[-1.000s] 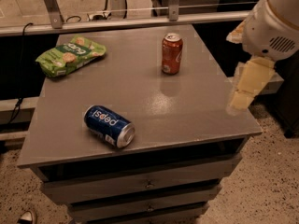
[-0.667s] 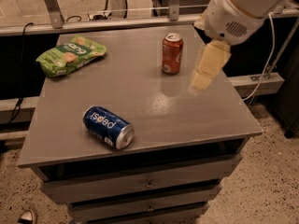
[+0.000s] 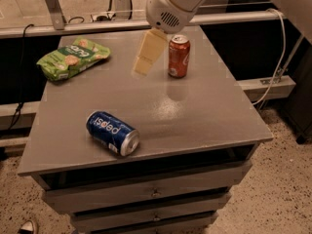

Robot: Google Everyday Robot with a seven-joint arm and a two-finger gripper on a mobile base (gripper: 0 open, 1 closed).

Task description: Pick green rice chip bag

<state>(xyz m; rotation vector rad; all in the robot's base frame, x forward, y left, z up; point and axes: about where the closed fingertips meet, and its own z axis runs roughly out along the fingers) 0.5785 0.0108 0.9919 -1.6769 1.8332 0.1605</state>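
The green rice chip bag lies flat at the far left corner of the grey table, its white lettering and pale rice cakes facing up. My gripper hangs from the white arm above the table's far middle, just left of the red-orange soda can and well to the right of the bag. It holds nothing.
A blue Pepsi can lies on its side near the table's front left. The table has drawers below. A metal rail runs behind the table, and a cable hangs at the right.
My arm has swung left across the table, from beyond the right edge to just left of the red-orange can. The bag and both cans have not moved.
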